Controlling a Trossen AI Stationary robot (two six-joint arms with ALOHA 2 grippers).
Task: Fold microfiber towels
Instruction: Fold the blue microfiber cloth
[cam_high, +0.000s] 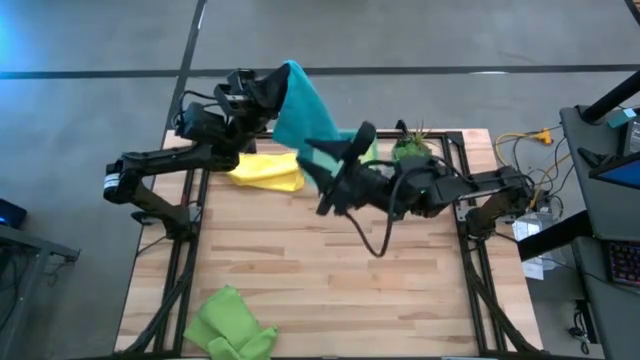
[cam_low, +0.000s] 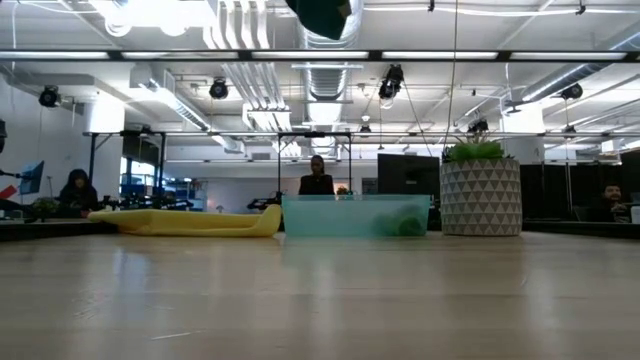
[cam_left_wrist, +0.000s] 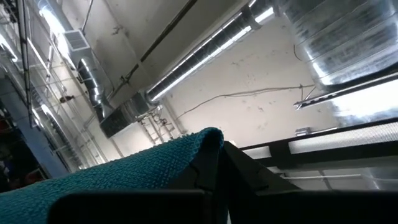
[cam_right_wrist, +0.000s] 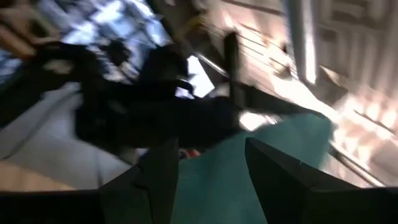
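Aloft, the left claw is pinched shut on the top corner of the teal towel, which hangs lengthwise from it toward the right claw. That claw's fingers are spread around the lower edge, nearer the free corner.

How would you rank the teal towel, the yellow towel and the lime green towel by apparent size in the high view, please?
1. Teal towel, though it is lifted towards the camera, so this is unsure.
2. and 3. Lime green towel and yellow towel look much alike; the yellow one is partly hidden by the left arm.
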